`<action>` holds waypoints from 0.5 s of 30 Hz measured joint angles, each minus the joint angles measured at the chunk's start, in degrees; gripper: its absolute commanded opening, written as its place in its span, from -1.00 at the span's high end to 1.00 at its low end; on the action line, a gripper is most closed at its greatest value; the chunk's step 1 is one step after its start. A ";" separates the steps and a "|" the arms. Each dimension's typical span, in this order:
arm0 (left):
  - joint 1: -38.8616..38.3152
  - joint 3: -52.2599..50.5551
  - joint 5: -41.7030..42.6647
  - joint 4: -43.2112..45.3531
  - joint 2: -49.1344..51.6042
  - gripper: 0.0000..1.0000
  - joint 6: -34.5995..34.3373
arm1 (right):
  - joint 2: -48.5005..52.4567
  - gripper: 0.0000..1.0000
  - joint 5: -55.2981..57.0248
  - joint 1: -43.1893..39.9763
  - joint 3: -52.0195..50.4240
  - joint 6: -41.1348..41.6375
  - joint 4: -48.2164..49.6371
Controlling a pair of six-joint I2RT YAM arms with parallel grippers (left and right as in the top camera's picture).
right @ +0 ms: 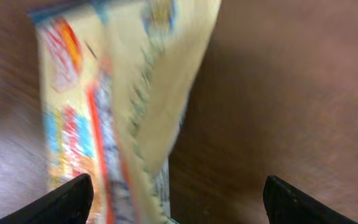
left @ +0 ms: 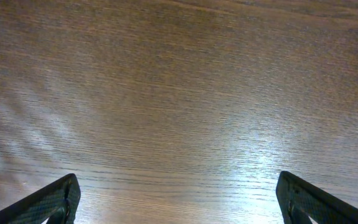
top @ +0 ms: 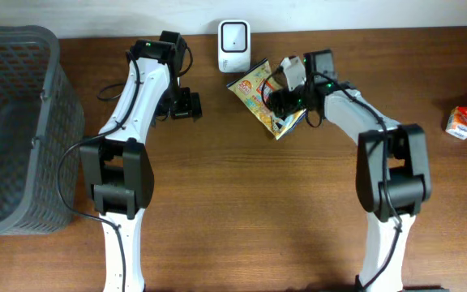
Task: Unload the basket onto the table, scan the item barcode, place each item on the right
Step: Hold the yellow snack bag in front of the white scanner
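We cannot read the snack packet (right: 123, 106) in the right wrist view: blur smears its print and the top edge crops it. Overhead, the right gripper (top: 284, 100) hides part of it, and the basket (top: 23, 32) runs off the left edge.

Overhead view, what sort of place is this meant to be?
Probably a mock shop checkout: a white barcode scanner, a grey shopping basket at the left, and a snack packet near the scanner.
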 measured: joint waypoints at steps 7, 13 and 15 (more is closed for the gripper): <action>0.00 0.00 0.02 0.00 0.00 -0.98 0.00 | 1.22 0.92 -2.43 0.59 1.51 3.30 0.02; 0.00 -0.02 0.00 0.00 0.00 -0.98 0.00 | -0.09 0.92 -7.61 0.52 1.97 12.24 -3.41; 0.00 -0.02 0.02 0.00 0.00 -0.98 0.00 | -1.40 0.92 -10.38 0.55 1.97 13.62 -4.74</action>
